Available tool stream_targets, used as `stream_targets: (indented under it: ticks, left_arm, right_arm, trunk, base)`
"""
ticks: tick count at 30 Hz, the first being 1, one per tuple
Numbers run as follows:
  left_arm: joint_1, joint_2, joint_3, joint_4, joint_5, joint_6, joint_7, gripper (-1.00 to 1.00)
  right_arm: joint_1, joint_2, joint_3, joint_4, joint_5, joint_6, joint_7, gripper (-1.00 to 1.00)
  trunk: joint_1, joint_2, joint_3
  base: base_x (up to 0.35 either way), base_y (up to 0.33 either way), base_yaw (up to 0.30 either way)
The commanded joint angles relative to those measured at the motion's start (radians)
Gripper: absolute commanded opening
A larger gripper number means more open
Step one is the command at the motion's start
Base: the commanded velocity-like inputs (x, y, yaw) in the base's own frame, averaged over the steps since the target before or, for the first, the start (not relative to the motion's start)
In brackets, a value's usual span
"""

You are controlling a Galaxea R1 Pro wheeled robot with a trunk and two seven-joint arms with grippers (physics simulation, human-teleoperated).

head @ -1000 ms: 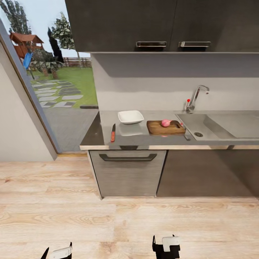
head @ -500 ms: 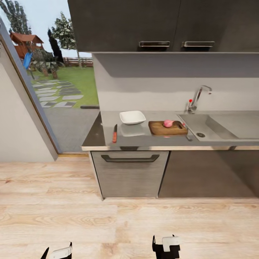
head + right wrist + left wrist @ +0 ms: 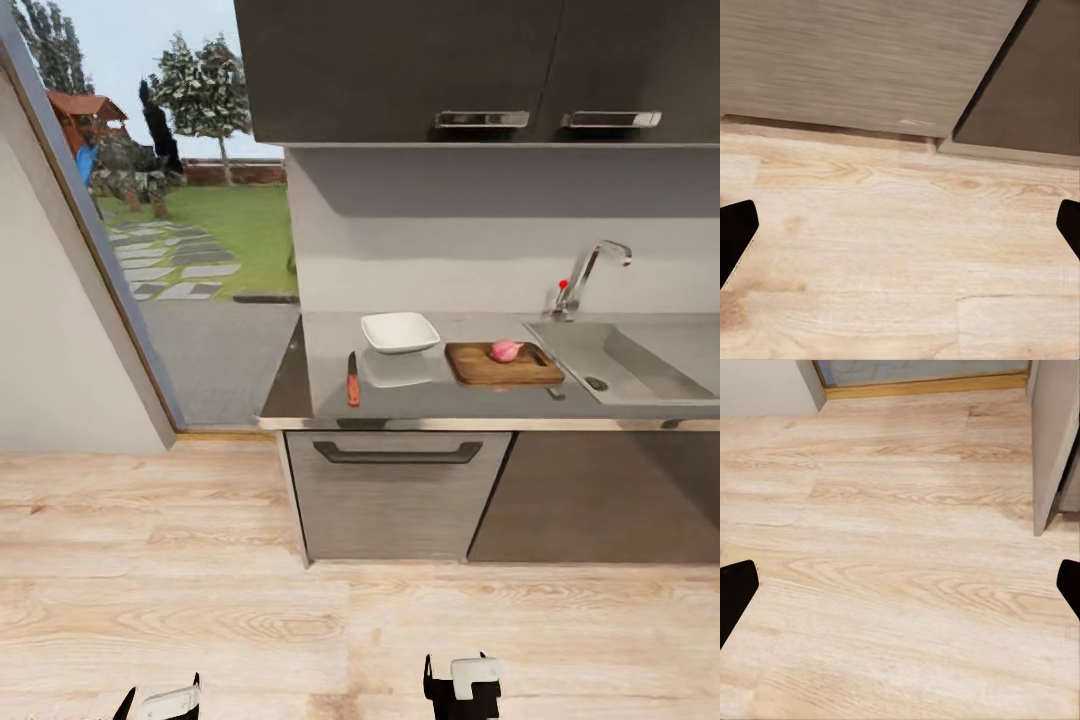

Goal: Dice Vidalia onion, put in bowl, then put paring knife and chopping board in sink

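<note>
The pinkish Vidalia onion [image 3: 505, 351] rests whole on the dark-brown chopping board [image 3: 478, 369], which lies on the grey countertop [image 3: 430, 398] just left of the steel sink [image 3: 630, 362]. A white square bowl [image 3: 400, 331] stands left of the board. Nearer the counter's left end, the paring knife [image 3: 353, 379] with its orange-red handle lies close to the front edge. Both grippers hang low over the wooden floor, well short of the counter: the left gripper [image 3: 160, 702] and the right gripper [image 3: 462, 688]. In the wrist views the left gripper [image 3: 900, 585] and right gripper [image 3: 900, 225] are open and hold nothing.
A curved chrome tap [image 3: 590, 275] with a red knob rises behind the sink. Dark wall cabinets [image 3: 450, 70] hang above the counter, and a drawer front with a dark handle [image 3: 398, 452] sits below it. A glass door [image 3: 150, 230] to the garden is at the left.
The whole view has shifted, so the counter sits further right in the picture: the camera moved. Onion, board, bowl and knife keep their places on the counter. Both grippers look unchanged.
</note>
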Motion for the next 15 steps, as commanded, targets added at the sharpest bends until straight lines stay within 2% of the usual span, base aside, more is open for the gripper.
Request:
stream_targets:
  ticks: [1,11,13,15]
  left_arm:
    - [-0.002,0.0,0.008,0.004,-0.009,-0.005,0.002,1.0]
    - [-0.002,0.0,0.008,0.004,-0.009,-0.005,0.002,1.0]
    - [-0.002,0.0,0.008,0.004,-0.008,-0.005,0.002,1.0]
    - [-0.002,0.0,0.008,0.004,-0.009,-0.005,0.002,1.0]
  right_arm:
    - [-0.001,0.0,0.008,0.001,-0.004,-0.002,-0.006,1.0]
    - [-0.001,0.006,0.01,-0.004,0.0,0.003,-0.008,1.0]
    - [-0.001,0.008,0.01,-0.026,0.001,0.019,-0.011,1.0]
    - [-0.001,0.011,0.01,-0.112,0.002,0.09,-0.017,1.0]
  trunk:
    - [0.0,-0.001,-0.001]
    - [0.0,-0.001,-0.007]
    - [0.0,-0.001,-0.007]
    - [0.0,-0.001,-0.007]
  base:
    - [0.04,0.08,0.132]
    - [0.01,0.019,0.138]
    - [0.001,0.001,0.035]
    - [0.0,0.001,0.018]
